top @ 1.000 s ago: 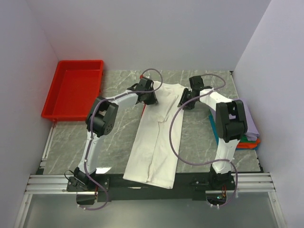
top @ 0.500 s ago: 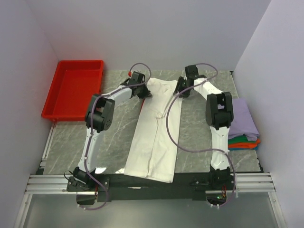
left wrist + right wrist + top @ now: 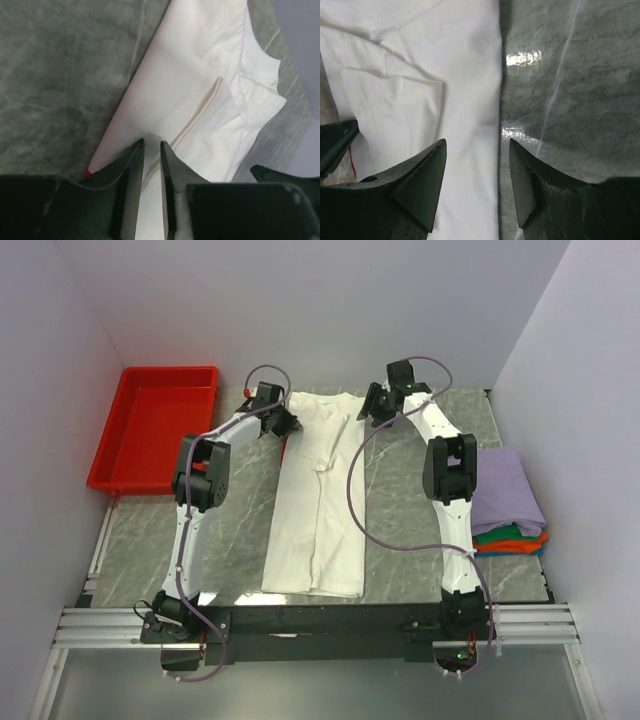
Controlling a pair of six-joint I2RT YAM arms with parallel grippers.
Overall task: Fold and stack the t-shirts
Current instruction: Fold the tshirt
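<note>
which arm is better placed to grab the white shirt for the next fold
Probably right: the right gripper is open, straddling the edge of the white shirt near its collar. The left gripper is nearly shut.

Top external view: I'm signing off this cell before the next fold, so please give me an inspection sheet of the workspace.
Surface: grey marbled table, glossy.
Job's things: white t-shirt spread lengthwise mid-table; folded stack at right, lavender on top.
Clutter: red tray at far left, empty.
Grippers: left gripper nearly closed at the shirt's edge, grip unclear; right gripper open over the opposite edge.
Cables: purple cable hangs across the shirt's right edge.
Surroundings: plain white walls.
</note>
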